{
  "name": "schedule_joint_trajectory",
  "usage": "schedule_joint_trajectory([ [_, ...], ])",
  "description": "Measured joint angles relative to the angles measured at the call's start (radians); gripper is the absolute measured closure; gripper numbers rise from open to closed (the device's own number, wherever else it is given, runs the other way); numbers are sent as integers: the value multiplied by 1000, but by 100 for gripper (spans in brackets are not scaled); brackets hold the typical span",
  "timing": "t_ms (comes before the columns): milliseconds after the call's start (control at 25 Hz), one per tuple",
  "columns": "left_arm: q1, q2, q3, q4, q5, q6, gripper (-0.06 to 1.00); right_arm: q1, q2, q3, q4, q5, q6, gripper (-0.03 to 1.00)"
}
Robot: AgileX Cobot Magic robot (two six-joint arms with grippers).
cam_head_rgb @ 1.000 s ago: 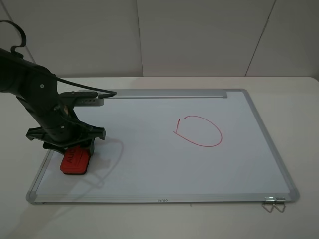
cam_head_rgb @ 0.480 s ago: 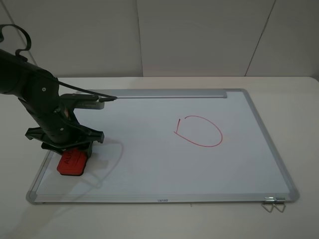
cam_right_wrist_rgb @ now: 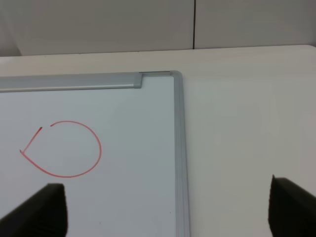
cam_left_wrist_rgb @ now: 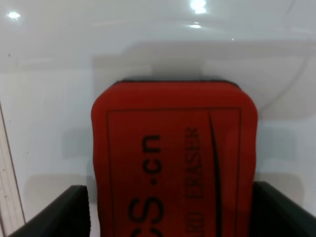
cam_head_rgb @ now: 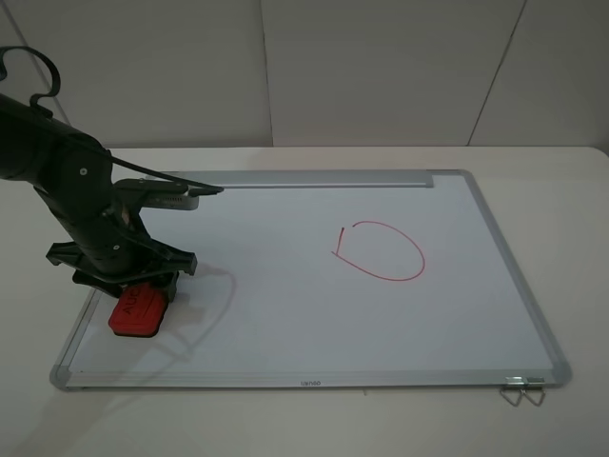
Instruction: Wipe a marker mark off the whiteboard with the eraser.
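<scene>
So the left tool (cam_head_rgb: 143, 290) is loosened around the eraser (cam_head_rgb: 138, 311), pressed onto the whiteboard (cam_head_rgb: 285, 314). Right tool (cam_right_wrist_rgb: 165, 210) is spread apart.

**Eraser at the whiteboard's near-left corner**

Whiteboard (cam_head_rgb: 285, 314): large white rectangle, silver-grey frame, grey corner caps, tray strip along the far edge. Lies flat on the surface, long side toward the camera.

Eraser (cam_head_rgb: 139, 310): small red block, rounded corners, dark lettering on top, thin black layer showing at its underside in the left wrist view (cam_left_wrist_rgb: 175, 163). Sits flat on the whiteboard, close to its near-left corner, just inside the left frame rail. Loose between dark fingers (cam_left_wrist_rgb: 59, 215).

Marker mark: an open C-shaped curve is visible on the whiteboard. Board surface around the eraser reads plain white.
</scene>
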Motion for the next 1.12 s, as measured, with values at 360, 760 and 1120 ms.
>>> schedule_joint_trajectory([
  [360,0,-112,1,28,1,1,22,0,0,0,0,0,0,24],
  [760,97,-460,2,-58,104,185,17,0,0,0,0,0,0,24],
  [1120,351,-907,2,-129,349,401,17,0,0,0,0,0,0,24],
])
